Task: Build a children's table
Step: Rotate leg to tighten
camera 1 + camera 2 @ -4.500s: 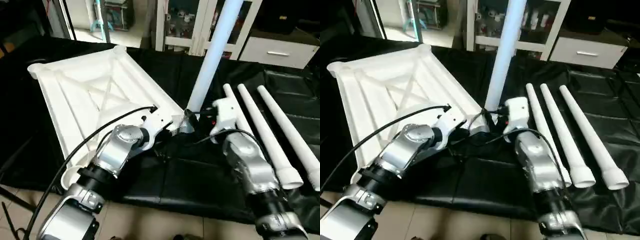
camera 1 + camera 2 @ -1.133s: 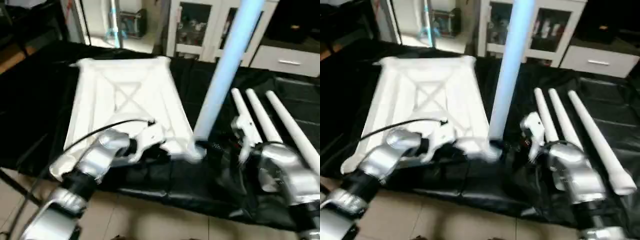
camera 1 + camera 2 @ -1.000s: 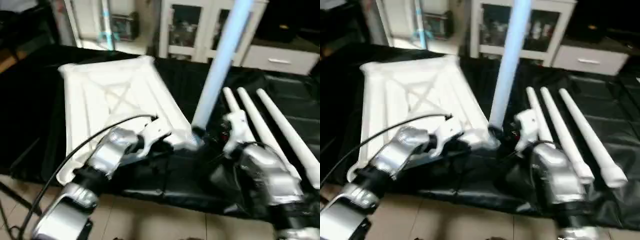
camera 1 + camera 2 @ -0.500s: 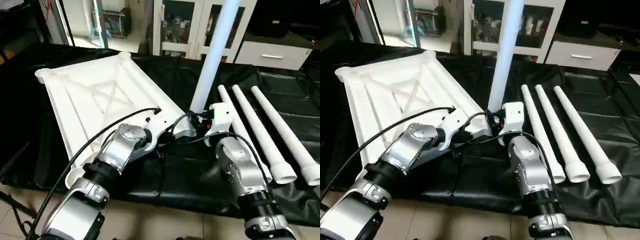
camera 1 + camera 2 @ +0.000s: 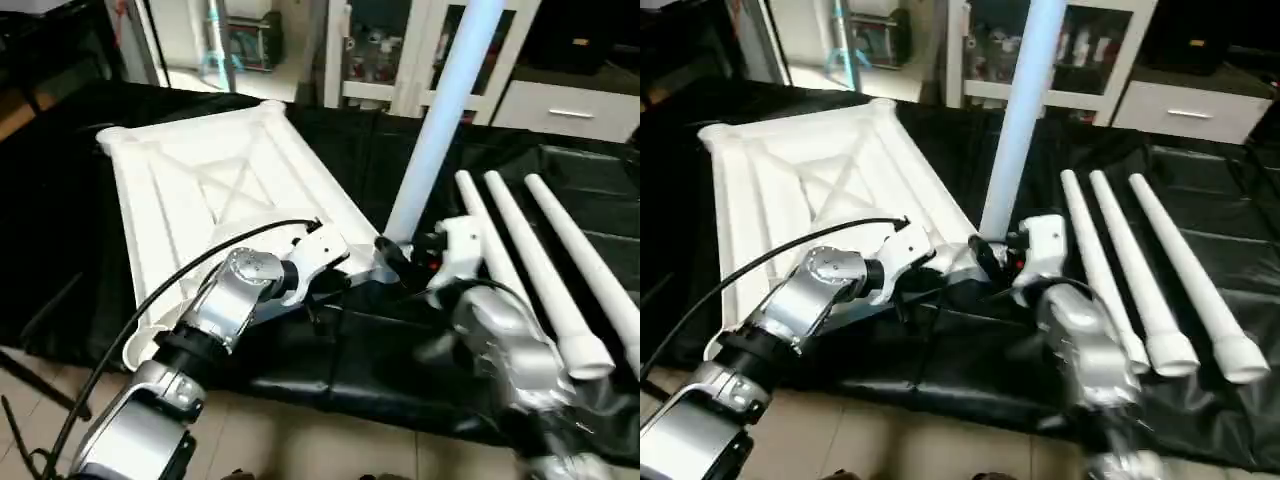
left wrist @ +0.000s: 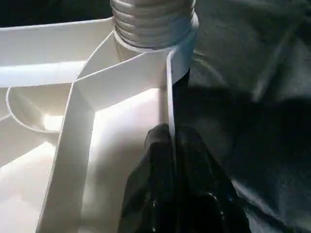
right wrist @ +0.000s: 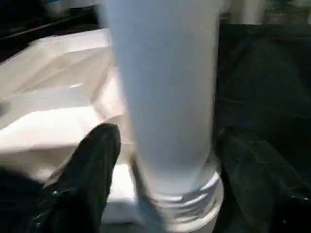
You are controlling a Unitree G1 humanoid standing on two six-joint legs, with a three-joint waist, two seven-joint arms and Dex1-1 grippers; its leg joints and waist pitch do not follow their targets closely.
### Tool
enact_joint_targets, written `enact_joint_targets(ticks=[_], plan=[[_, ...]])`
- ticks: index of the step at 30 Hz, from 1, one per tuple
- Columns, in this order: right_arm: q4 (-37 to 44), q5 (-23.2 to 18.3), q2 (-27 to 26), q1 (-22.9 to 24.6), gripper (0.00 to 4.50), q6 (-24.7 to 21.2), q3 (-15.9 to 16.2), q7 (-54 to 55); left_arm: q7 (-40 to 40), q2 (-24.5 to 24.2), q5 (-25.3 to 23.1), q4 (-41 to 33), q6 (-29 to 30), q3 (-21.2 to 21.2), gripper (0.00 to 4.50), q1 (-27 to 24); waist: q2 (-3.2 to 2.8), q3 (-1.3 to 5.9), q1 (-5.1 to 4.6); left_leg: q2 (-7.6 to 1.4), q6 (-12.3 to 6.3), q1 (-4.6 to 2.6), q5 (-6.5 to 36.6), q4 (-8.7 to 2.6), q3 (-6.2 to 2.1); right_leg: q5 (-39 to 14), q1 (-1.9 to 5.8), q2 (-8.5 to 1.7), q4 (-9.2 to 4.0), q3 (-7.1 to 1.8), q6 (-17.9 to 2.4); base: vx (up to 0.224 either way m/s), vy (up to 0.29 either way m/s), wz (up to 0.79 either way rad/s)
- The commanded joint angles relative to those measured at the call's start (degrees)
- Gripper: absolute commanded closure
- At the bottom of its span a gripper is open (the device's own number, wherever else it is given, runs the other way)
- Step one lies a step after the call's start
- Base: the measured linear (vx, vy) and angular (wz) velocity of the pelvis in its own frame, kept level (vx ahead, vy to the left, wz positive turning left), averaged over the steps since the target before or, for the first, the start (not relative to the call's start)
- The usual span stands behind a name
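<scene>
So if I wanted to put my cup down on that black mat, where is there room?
Free: the black mat in front between the arms, and the far strip behind the three loose legs. Crowded: the corner where both claws meet the upright leg on the table top.

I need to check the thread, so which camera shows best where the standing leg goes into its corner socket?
The left wrist view: the leg's ribbed end sits in the corner socket. The right wrist view has the joint low and blurred. In the eye views the arms partly hide it.

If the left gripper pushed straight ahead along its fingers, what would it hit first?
Likely the corner socket holding the upright leg's threaded end; the left gripper is already pinching the top's rim just behind it.
</scene>
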State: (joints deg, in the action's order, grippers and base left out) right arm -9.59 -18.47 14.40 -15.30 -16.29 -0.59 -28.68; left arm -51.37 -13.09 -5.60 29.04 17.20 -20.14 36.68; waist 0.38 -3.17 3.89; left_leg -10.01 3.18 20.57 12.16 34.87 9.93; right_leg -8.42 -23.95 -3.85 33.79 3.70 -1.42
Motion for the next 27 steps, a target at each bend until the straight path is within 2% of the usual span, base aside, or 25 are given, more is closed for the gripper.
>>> enact_joint_targets(ticks=[1,4,5,8,9,12,18,24,25,27], plan=[[4.22,-2.54,3.49,1.25,0.70,-2.45,-0.72,-5.81,-2.86,-1.10,0.63,-2.27,-2.28,-0.85,4.50,-0.08,0.09,3.87,0.21,-3.15,-3.37,-0.38,8.96,-4.66,-0.86,-12.45,3.71,-4.49,-3.55,-2.89,-11.45,0.000,0.000,0.00],[5.83,-3.36,6.65,2.22,0.59,-3.51,-0.39,-9.68,-4.98,-1.87,1.25,-2.86,-3.68,-1.09,4.50,-0.75,0.21,3.77,0.18,-3.00,-3.80,-0.14,9.25,-4.56,-0.79,-13.90,3.61,-4.66,-3.78,-2.80,-11.41,0.000,0.000,0.00],[6.25,-3.85,8.47,2.67,0.33,-3.68,-0.39,-12.20,-6.66,-2.42,1.76,-3.56,-5.22,-1.39,4.50,-1.32,0.29,3.76,0.16,-2.97,-3.83,-0.15,9.54,-4.55,-0.81,-14.70,3.60,-4.69,-3.88,-2.76,-11.32,0.000,0.000,0.00],[7.06,-5.78,11.70,3.26,0.33,-4.92,-0.98,-17.55,-11.44,-3.74,3.74,-6.16,-6.86,-2.21,4.50,-3.00,0.46,3.67,0.29,-3.10,-3.79,-0.20,10.15,-4.55,-0.81,-17.49,3.53,-4.91,-4.14,-2.78,-10.92,0.000,0.000,0.00],[7.05,-6.57,13.22,3.15,0.33,-5.31,-1.08,-20.12,-14.20,-4.51,5.05,-8.22,-6.55,-2.75,4.50,-4.16,0.39,3.73,0.45,-3.30,-3.80,-0.47,9.95,-4.57,-0.75,-16.93,3.24,-4.78,-4.01,-2.77,-11.23,0.000,0.000,0.00],[7.19,-7.56,15.33,2.67,0.33,-5.99,0.04,-24.06,-15.82,-5.21,5.42,-9.77,-6.39,-3.57,4.50,-5.08,0.78,3.63,1.02,-3.34,-4.30,-0.50,9.58,-4.59,-0.50,-16.76,3.08,-4.80,-3.85,-2.65,-11.36,0.000,0.000,0.00],[5.58,-5.84,17.62,0.96,0.33,-4.99,3.55,-30.17,-16.69,-5.31,5.33,-10.09,-7.08,-3.63,4.50,-5.35,0.92,3.66,1.27,-3.34,-4.01,-0.48,9.34,-4.54,-0.41,-18.41,3.01,-5.07,-3.90,-2.63,-10.50,0.000,0.000,0.00],[4.56,-5.23,18.96,0.33,0.33,-4.65,4.45,-33.25,-17.30,-6.06,5.06,-10.14,-7.36,-3.84,4.50,-5.28,1.05,3.82,1.44,-3.27,-4.55,-0.23,7.49,-4.35,-0.39,-16.21,3.22,-5.05,-3.54,-2.63,-10.90,0.000,0.000,0.00],[4.35,-5.14,19.14,0.24,0.59,-4.49,4.53,-33.65,-17.31,-6.10,5.03,-10.01,-7.42,-3.85,4.50,-5.23,1.05,3.85,1.44,-3.25,-4.73,-0.27,7.39,-4.30,-0.36,-16.00,3.20,-5.02,-3.51,-2.61,-11.05,0.000,0.000,0.00],[3.78,-4.92,19.60,-0.01,0.68,-4.02,4.68,-34.53,-17.40,-6.18,4.90,-9.81,-7.55,-3.88,4.50,-5.20,1.12,3.85,1.46,-3.23,-4.81,-0.20,7.44,-4.28,-0.37,-16.38,3.26,-5.05,-3.54,-2.59,-10.92,0.000,0.000,0.00]])
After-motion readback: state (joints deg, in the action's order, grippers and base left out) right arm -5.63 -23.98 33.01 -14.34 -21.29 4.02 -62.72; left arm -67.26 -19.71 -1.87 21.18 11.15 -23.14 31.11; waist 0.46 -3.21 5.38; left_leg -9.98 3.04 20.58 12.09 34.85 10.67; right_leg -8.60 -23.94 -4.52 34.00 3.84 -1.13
